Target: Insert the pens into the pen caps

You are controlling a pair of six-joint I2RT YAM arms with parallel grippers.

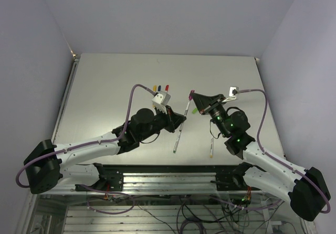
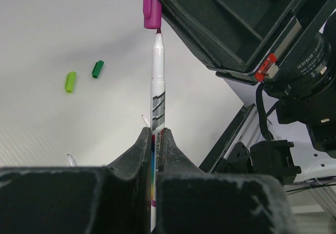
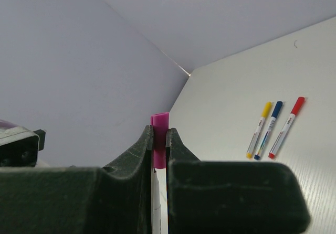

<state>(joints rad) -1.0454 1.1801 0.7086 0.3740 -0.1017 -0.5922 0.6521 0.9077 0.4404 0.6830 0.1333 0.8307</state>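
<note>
Got a thin white-grey marker pen (image 2: 158, 82) pinched low on the barrel in the L gripper (image 2: 156, 133), fingers closed right down on it, nib end aimed at 12 o'clock in the L wrist view. Got a small rounded magenta plastic cap (image 3: 160, 119) clamped in the R gripper (image 3: 159, 131), squeezed fully shut on it, w/ top of cap poking past the fingertips toward 12. Nib parked right at the cap's mouth, just under it at 6 o'clock, not in yet; touching or not, can't tell. From overhead, all this over mid-table, cap at the pen's 12 o'clock end. Down on the white table (image 1: 105, 97): light green plastic cap (image 2: 70, 81) & dark green plastic cap (image 2: 97, 68) at 9 o'clock of the held pen in the L wrist view, near each other but apart, dark one at 1 o'clock of the light one. Also a second white-grey pen (image 1: 211, 144) lying loose at approx 5 o'clock of the held pen overhead, close by the R arm (image 1: 236, 134); end colour too small to call. Out at 11 o'clock of the held pen overhead, three more side by side: yellow-capped pen (image 3: 258, 130), blue-capped pen (image 3: 268, 130), red-capped pen (image 3: 286, 128), in that order toward 3 o'clock.
</note>
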